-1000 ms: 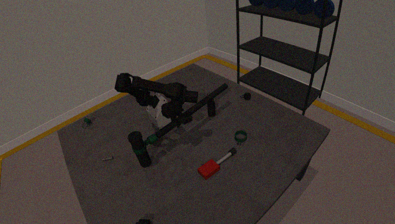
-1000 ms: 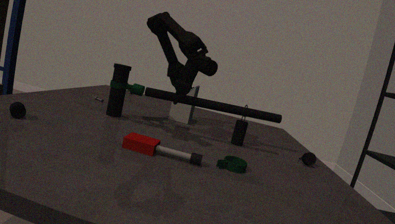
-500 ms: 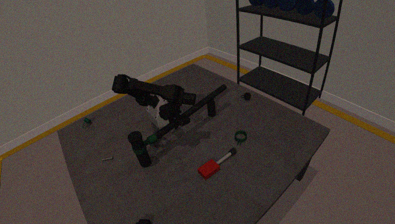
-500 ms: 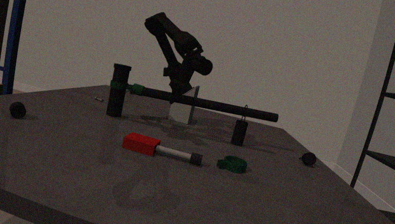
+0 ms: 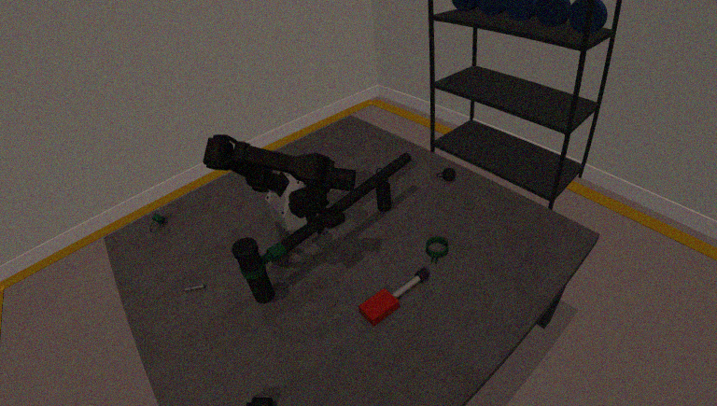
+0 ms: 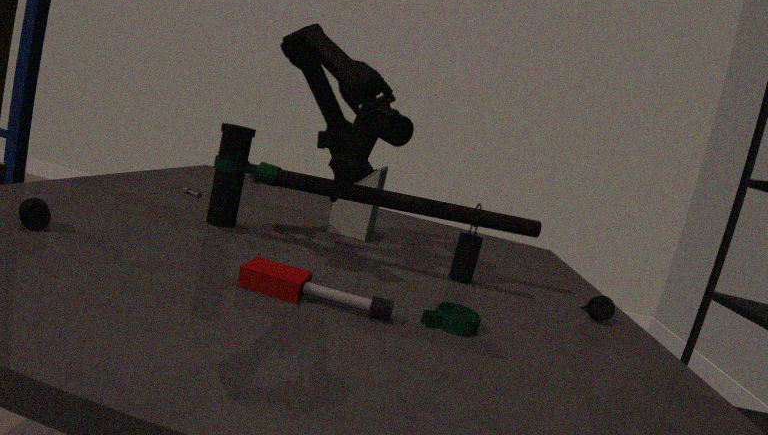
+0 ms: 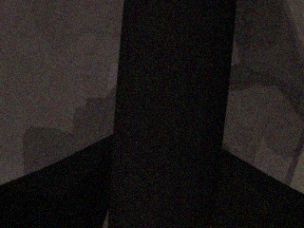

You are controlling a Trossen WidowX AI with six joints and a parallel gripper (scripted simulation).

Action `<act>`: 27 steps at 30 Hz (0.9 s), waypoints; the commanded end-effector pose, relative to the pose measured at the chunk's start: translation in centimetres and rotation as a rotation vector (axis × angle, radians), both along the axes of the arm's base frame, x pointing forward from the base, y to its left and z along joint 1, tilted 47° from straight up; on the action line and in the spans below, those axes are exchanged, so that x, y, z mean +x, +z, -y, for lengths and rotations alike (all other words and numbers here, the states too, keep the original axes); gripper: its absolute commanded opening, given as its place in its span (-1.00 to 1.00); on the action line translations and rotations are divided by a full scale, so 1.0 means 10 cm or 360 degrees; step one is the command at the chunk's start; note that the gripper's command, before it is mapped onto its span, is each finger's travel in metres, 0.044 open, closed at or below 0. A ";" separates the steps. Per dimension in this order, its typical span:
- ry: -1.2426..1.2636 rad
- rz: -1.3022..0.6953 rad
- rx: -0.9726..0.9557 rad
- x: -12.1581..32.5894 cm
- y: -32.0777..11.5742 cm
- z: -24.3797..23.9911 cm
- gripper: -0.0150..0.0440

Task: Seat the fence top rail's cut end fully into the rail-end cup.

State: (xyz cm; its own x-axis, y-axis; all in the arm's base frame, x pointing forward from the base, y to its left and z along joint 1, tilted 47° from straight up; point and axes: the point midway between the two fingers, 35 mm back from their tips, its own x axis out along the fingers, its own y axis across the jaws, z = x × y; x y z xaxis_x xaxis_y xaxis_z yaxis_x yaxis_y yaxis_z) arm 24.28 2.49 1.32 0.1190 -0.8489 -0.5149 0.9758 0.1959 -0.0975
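The black rail (image 5: 392,168) (image 6: 419,203) (image 7: 173,71) slopes up toward the big black post (image 5: 262,289) (image 6: 224,204). The green brace band (image 6: 226,164) (image 5: 256,274) sits on the post's upper part, below the cap, with the green rail-end cup (image 5: 275,252) (image 6: 265,172) on its rail side. The rail's near end meets the cup's mouth; how deep it sits inside cannot be told. Near its far end the rail passes through the wire loop (image 6: 479,207) above the short post (image 5: 384,196) (image 6: 466,257). My gripper (image 5: 320,222) (image 6: 335,191) (image 7: 161,148) is shut on the rail between the posts.
A red block (image 5: 379,306) (image 6: 274,279) with a pale handle and a loose green band (image 5: 437,247) (image 6: 456,320) lie in front of the rail. A small bolt (image 5: 194,287) (image 6: 192,192) lies beyond the big post. A dark ball-like cap (image 5: 448,174) (image 6: 600,308) lies past the short post.
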 end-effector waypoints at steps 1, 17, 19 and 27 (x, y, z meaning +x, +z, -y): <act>0.0000 0.0003 -0.0003 0.00 0.01 -0.01 -0.49; 0.0000 0.0007 -0.0018 0.00 0.03 -0.03 -0.49; 0.0001 0.0007 -0.0020 0.00 0.04 -0.03 -0.49; 0.0002 0.0007 -0.0025 0.00 0.05 -0.04 -0.49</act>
